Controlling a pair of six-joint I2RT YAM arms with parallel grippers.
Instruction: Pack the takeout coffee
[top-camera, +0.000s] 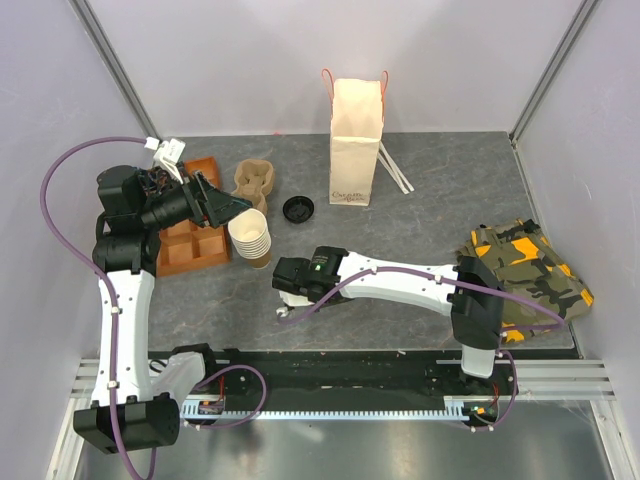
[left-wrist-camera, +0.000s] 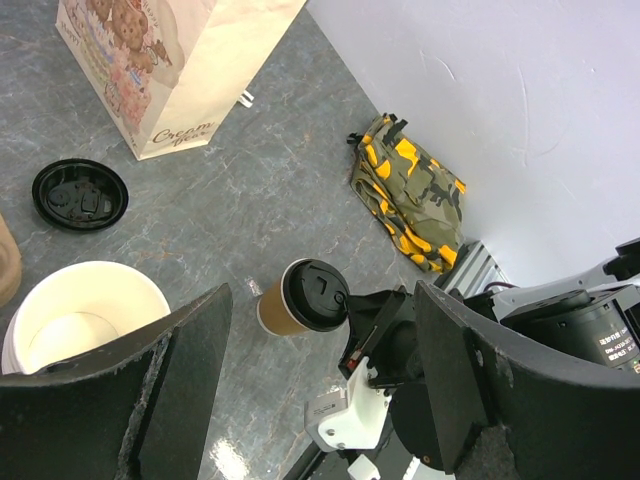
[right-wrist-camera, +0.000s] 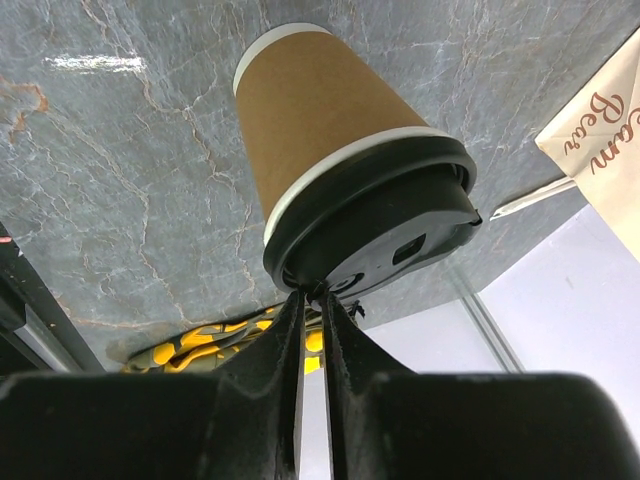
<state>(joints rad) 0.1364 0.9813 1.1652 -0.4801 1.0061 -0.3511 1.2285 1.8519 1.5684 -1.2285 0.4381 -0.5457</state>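
From above, your right gripper (top-camera: 284, 286) reaches left across the grey table (top-camera: 430, 190) to near centre. The takeout coffee is under it, and you can't pick the cup out here. The paper bag (top-camera: 355, 140) stands upright, farther away and a little to the right, with its mouth facing up. Your left gripper (top-camera: 215, 205) hovers at the far left by the stack of lidless cups (top-camera: 250, 235), with the loose black lid (top-camera: 298, 208) just beyond.

In the left wrist view, the left jaws are spread wide with nothing gripped between them. Past them the takeout coffee (left-wrist-camera: 305, 297) sits lid-up, touching the tip of the right gripper (left-wrist-camera: 352, 330). The bag (left-wrist-camera: 170, 60) is well apart on its far side.

In the right wrist view, the right fingers (right-wrist-camera: 285, 335) are drawn almost together and seem to pinch the lid's rim. The takeout coffee (right-wrist-camera: 330, 150) stretches away from them, lid end nearest. You can't tell whether its base rests on the table.

The right arm has the cup, so that arm should probably do the carrying. The cup likely has to go up, far and right over the bag's mouth. Since only the lid is gripped, watch that it doesn't pop off.
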